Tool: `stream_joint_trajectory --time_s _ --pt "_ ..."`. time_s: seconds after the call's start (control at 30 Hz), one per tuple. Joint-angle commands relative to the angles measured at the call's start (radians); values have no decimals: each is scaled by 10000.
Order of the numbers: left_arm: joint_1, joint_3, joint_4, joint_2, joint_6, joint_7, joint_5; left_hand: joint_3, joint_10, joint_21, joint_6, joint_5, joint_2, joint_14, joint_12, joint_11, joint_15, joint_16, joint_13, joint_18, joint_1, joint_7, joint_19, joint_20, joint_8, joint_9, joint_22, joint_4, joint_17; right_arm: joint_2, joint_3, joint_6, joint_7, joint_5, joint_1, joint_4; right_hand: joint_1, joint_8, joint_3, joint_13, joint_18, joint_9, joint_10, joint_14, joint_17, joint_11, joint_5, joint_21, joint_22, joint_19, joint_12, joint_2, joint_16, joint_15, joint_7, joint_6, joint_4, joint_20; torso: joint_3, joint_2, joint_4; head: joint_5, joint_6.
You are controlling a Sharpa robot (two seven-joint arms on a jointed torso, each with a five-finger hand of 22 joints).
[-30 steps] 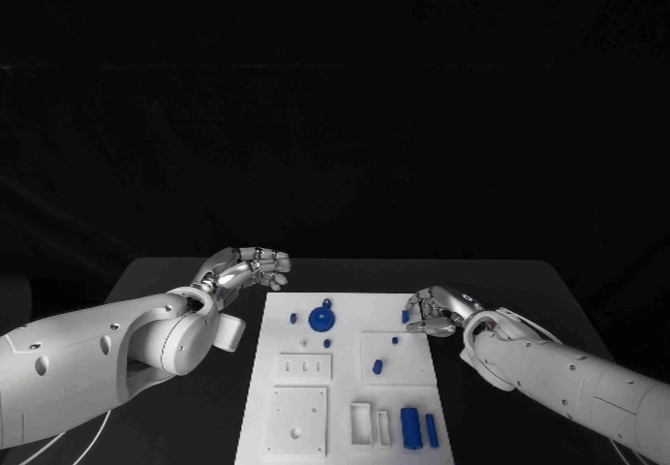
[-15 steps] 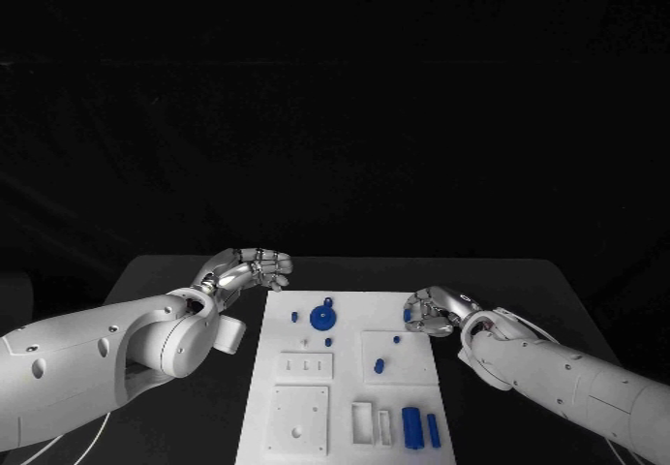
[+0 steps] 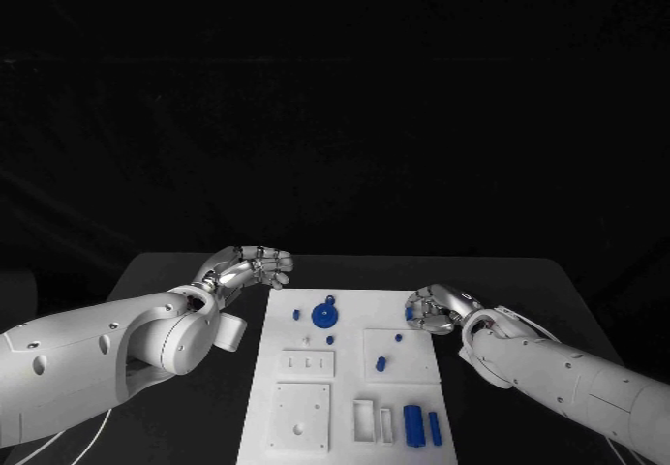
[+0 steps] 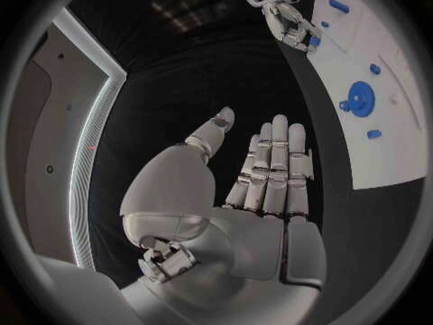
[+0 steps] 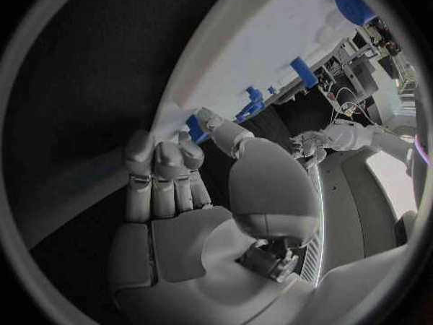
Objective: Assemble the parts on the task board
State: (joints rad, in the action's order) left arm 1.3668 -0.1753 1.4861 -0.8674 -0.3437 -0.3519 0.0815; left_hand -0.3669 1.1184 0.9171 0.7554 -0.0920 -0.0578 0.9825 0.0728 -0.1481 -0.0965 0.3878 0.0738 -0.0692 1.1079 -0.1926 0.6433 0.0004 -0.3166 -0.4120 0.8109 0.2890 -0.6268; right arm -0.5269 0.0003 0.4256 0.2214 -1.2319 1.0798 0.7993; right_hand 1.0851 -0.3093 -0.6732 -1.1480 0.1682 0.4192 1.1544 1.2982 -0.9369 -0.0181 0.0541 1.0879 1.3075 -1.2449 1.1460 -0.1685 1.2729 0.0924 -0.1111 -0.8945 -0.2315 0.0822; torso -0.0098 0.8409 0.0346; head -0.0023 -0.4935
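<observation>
The white task board [image 3: 280, 387] lies in the middle of the black table. My right hand [image 3: 436, 310] is at the board's right edge and has its thumb and fingers around a small blue part [image 3: 410, 312], not yet closed on it; the right wrist view shows that part [image 5: 195, 128] at the fingertips beside the board [image 5: 270, 43]. My left hand [image 3: 252, 266] hovers off the board's far left corner and holds nothing; in its wrist view the fingers [image 4: 270, 166] lie straight and the thumb stands apart. A blue gear-like disc [image 3: 325, 314] sits near the board's far end.
Small blue pegs [image 3: 296, 314] [image 3: 380, 364] stand on the board. Two blue cylinders [image 3: 412, 426] [image 3: 435, 427] lie at its near right corner beside white slots [image 3: 363, 421]. Bare black table flanks the board on both sides.
Hardly anything differs. My right hand stays at the board's right edge around the blue part, and my left hand keeps its place.
</observation>
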Motion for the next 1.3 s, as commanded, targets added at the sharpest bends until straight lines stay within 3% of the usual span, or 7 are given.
stream_joint_trajectory --time_s 0.03,0.23,0.57,1.1,1.3 --pt "8 9 35 8 122 -99 59 59 22 -60 56 14 -31 66 17 4 -37 -64 3 -173 4 -61 -67 1 -4 12 -12 -6 -13 -5 -5 -151 -8 -122 -12 22 49 -63 -101 13 936 21 -27 7 -22 62 -48 23 162 6 26 81 -37 50 -141 -263 7 -10 -4 -16 -9 6 -19" --pt "9 10 42 -5 100 -83 69 59 19 -59 55 15 -31 67 14 4 -38 -68 2 -173 5 -62 -68 2 -3 13 -12 -6 -16 -5 -5 -181 6 -126 -12 32 12 -190 -216 15 936 81 -7 7 -51 93 -51 53 168 -1 42 105 -24 77 -105 -503 26 -2 2 -15 -32 28 -43" --pt "7 9 -70 91 84 -71 103 57 10 -58 51 15 -30 68 7 3 -38 -73 -1 -173 7 -64 -68 2 -1 15 -12 -6 -22 11 -5 -149 113 -134 -12 122 -67 -551 -331 -47 936 284 92 2 -89 319 -52 104 172 20 117 305 -33 286 136 -1169 -4 7 -16 -12 -14 -4 -51" --pt "6 8 -89 118 74 -65 99 57 -24 -58 38 13 -26 72 -14 4 -38 -86 -10 -173 2 -69 -69 2 8 22 -12 -6 -36 1 -5 252 -164 -184 -12 171 -41 -632 -474 -120 936 366 203 15 -117 408 -37 137 165 17 194 399 -28 373 223 -1346 -67 16 -19 -16 -1 -24 -58" --pt "6 8 -94 118 80 -22 99 57 -28 -58 36 13 -27 72 -16 4 -38 -88 -11 -173 3 -69 -69 2 10 22 -12 -6 -38 -84 -5 382 -230 -163 -9 395 47 -617 -658 -109 936 364 198 16 -116 409 21 120 153 27 177 493 -39 378 224 -1348 -41 16 -13 -19 -25 -13 -39"
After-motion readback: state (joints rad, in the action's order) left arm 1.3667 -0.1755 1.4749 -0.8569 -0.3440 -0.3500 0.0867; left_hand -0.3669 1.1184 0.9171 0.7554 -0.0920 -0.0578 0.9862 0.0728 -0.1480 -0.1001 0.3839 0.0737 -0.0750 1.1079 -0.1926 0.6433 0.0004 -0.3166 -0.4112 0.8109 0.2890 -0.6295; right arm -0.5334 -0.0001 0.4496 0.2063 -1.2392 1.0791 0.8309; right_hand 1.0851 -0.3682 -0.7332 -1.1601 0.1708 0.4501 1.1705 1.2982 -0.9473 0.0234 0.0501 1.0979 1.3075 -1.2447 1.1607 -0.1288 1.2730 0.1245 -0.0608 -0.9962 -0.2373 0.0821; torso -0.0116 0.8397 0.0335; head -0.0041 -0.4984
